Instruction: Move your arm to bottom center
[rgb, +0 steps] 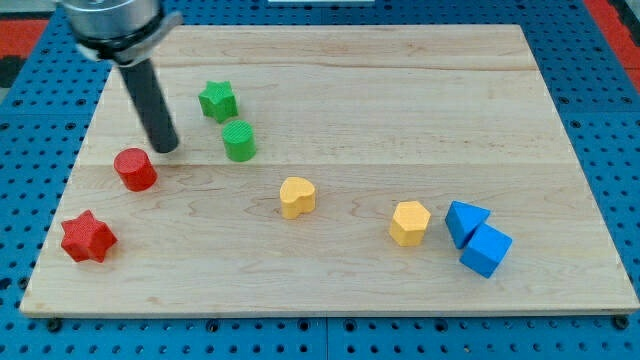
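- My tip (165, 148) sits near the board's upper left, just up and right of the red cylinder (135, 169), apart from it by a sliver
- No claw here to open or close: only a stiff dark rod, holding nothing
- The target, the bottom centre of the wooden board (330, 290), lies well down and to the view's right of my tip, bare wood
- Nothing needs gripping; the rod is rigid and slides easily
- The yellow heart (297, 197) lies near that path; such small blocks look light and would skid if nudged
- Red star (88, 237) sits below my tip, green star (217, 101) and green cylinder (239, 140) to its right
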